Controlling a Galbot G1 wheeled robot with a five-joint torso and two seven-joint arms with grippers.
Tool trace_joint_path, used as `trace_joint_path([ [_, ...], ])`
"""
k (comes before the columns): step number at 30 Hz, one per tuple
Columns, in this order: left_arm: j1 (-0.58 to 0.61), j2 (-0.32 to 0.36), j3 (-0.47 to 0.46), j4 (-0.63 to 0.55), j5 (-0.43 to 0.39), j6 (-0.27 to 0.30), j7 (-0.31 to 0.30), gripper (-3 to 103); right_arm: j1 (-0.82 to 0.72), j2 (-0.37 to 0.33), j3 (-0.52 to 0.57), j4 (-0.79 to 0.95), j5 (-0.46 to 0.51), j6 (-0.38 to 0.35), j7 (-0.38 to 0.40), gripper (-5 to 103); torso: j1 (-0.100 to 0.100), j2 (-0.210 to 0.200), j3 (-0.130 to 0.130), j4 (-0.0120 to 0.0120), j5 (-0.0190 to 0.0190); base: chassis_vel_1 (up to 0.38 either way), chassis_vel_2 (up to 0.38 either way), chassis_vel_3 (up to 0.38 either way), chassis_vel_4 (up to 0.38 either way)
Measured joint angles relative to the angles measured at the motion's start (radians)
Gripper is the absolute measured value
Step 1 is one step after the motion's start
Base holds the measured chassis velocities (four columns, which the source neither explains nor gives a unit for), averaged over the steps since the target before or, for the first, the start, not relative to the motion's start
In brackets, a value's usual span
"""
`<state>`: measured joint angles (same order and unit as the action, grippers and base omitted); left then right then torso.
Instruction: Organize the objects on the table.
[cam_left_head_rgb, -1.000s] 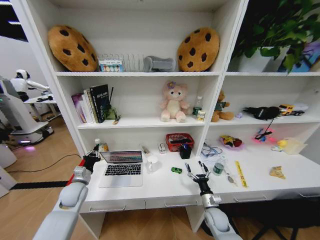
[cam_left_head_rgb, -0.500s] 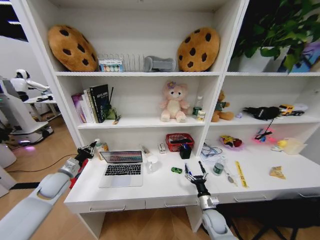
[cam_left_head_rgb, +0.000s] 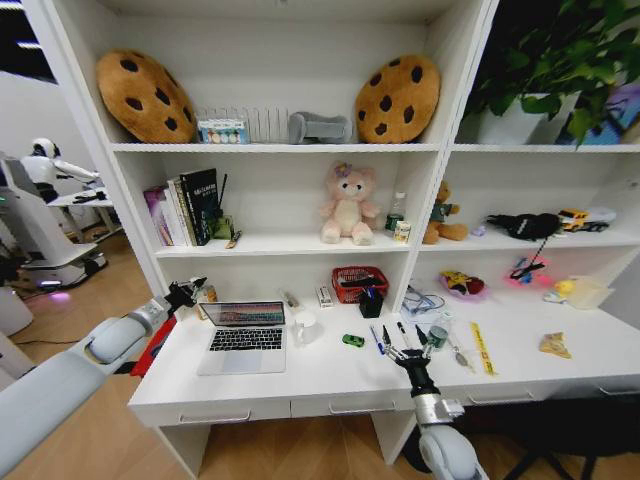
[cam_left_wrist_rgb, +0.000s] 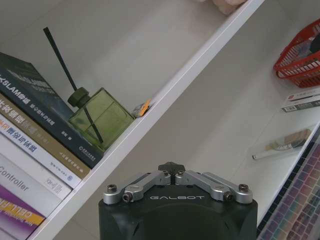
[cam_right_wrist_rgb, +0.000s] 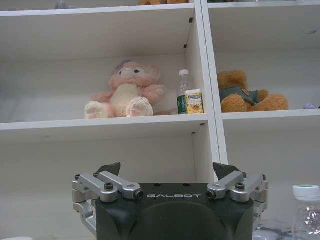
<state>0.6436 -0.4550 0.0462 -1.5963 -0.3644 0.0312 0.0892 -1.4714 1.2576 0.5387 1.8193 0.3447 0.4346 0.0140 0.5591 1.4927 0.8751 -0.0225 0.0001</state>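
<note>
On the long white desk (cam_left_head_rgb: 300, 385), my slim silver laptop (cam_left_head_rgb: 243, 337) sits left of the white mug (cam_left_head_rgb: 304, 328). The tiny green toy car (cam_left_head_rgb: 353, 341) lies right of the mug. Behind it stands the red wire basket (cam_left_head_rgb: 359, 283). My left gripper (cam_left_head_rgb: 188, 293) hangs beside the laptop's left edge; my right gripper (cam_left_head_rgb: 405, 351) is right of the car.

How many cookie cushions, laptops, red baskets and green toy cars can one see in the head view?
Cookie cushions: 2
Laptop: 1
Red basket: 1
Green toy car: 1
Total: 5
</note>
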Motion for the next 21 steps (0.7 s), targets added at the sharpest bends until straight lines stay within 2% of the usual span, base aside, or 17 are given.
trace_joint_path([
  [2,-0.067,-0.015,0.086,0.013,-0.001,0.004,0.003,0,-0.009,-0.001,0.004,0.011,0.003,-0.001,0.004,100,0.0,0.0,0.0,0.0002,-0.0001,0.0,0.0,0.0,0.0],
  [3,-0.067,-0.015,0.086,0.013,-0.001,0.004,0.003,0,-0.009,-0.001,0.004,0.011,0.003,-0.001,0.004,100,0.0,0.0,0.0,0.0002,-0.0001,0.0,0.0,0.0,0.0],
  [6,-0.158,-0.037,0.225,0.031,-0.004,0.01,0.006,0,-0.027,0.0,0.007,0.028,0.007,-0.001,0.007,100,0.0,0.0,0.0,0.0002,0.0,0.0,0.0,0.0,0.0],
  [7,-0.158,-0.037,0.225,0.031,-0.004,0.01,0.006,0,-0.027,0.0,0.007,0.028,0.007,-0.001,0.007,100,0.0,0.0,0.0,0.0002,0.0,0.0,0.0,0.0,0.0],
  [9,-0.257,-0.054,0.342,0.06,-0.006,0.009,0.015,0,-0.049,0.001,0.012,0.046,0.011,0.004,0.01,100,0.0,0.0,0.0,0.0001,-0.0004,0.0,0.0,0.0,0.0],
  [10,-0.257,-0.054,0.342,0.06,-0.006,0.009,0.015,0,-0.049,0.001,0.012,0.046,0.011,0.004,0.01,100,0.0,0.0,0.0,0.0001,-0.0004,0.0,0.0,0.0,0.0],
  [12,-0.342,-0.062,0.436,0.085,-0.012,0.005,0.021,0,-0.065,0.0,0.017,0.055,0.012,0.013,0.014,100,0.0,0.0,0.0,-0.0003,0.0001,0.0,0.0,0.0,0.0],
  [16,-0.372,-0.047,0.49,0.076,-0.027,0.009,0.024,0,-0.062,-0.002,0.018,0.055,0.011,0.016,0.02,100,0.0,0.0,0.0,-0.0001,0.0,0.0,0.0,0.0,0.0],
  [21,-0.356,-0.009,0.51,0.054,-0.026,0.016,0.028,0,-0.054,0.011,0.008,0.053,0.007,0.017,0.024,100,0.0,0.0,0.0,0.0008,0.0,0.0,0.0,0.0,0.0],
])
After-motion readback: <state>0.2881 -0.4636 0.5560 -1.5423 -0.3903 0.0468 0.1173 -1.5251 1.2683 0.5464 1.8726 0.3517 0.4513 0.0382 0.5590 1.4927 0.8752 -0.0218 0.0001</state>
